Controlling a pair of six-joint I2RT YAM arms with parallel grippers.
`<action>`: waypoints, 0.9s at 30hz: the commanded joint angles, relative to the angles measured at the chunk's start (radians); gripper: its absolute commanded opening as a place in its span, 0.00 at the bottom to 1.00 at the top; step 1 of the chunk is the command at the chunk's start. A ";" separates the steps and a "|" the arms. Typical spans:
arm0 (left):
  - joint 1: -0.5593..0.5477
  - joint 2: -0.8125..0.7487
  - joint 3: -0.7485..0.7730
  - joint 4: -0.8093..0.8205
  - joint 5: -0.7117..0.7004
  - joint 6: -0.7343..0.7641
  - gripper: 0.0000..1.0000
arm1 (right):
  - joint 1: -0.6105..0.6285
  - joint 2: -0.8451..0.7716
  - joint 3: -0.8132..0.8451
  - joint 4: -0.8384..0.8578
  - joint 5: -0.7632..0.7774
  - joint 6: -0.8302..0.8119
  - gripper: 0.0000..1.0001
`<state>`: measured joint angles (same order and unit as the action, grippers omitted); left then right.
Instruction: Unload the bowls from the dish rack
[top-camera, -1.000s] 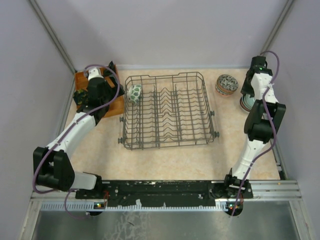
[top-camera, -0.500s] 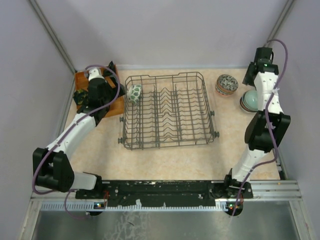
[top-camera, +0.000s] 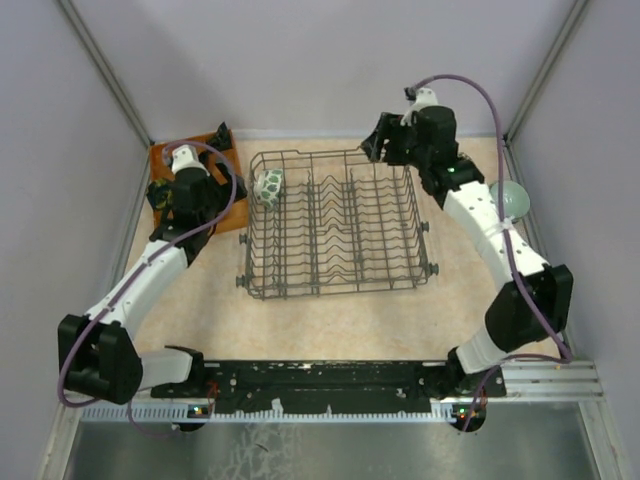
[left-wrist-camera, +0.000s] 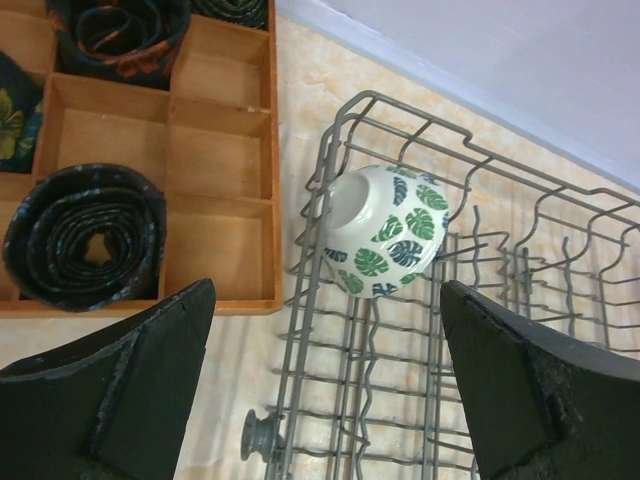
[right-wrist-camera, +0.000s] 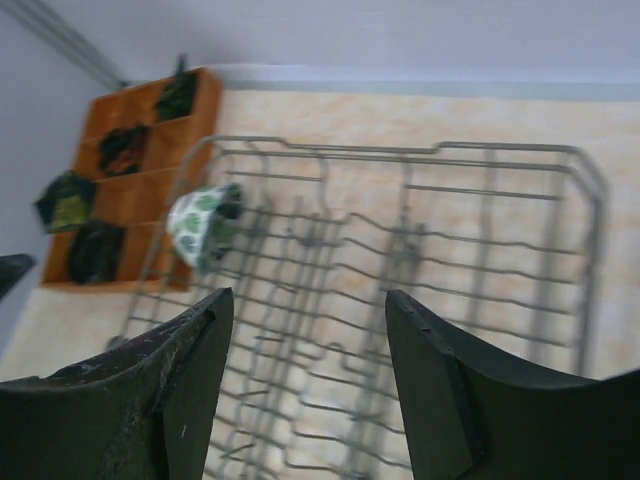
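Holding the left gripper (left-wrist-camera: 325, 330) beside the left end of the dish rack (top-camera: 330, 153), jaws spread wide and empty, likely framing the leaf-patterned bowl (left-wrist-camera: 385, 232) for a straight reach (wedged on its side among tines at the far-left corner). Aiming the right gripper (right-wrist-camera: 305, 300), jaws likewise parted, across the rack from its far-right corner. Counting 1 bowl racked, pale and dark-speckled bowls on the table (top-camera: 330, 330).

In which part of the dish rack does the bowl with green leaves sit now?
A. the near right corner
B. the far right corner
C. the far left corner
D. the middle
C: in the top view the green-leaf bowl stands on its side in the far left corner of the dish rack, on the side nearest the orange-brown tray.
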<state>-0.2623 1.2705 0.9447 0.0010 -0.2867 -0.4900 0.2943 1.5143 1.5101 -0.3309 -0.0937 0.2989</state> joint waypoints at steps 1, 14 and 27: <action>-0.005 -0.046 -0.035 0.027 -0.052 0.032 0.99 | 0.034 0.088 -0.090 0.415 -0.295 0.240 0.63; -0.002 -0.106 -0.064 0.019 -0.104 0.062 0.99 | 0.206 0.506 0.083 0.639 -0.395 0.416 0.63; -0.003 -0.125 -0.072 0.017 -0.107 0.062 0.99 | 0.239 0.692 0.150 0.789 -0.442 0.533 0.62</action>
<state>-0.2623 1.1687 0.8818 0.0002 -0.3820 -0.4435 0.5228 2.1780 1.5948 0.3660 -0.5068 0.7967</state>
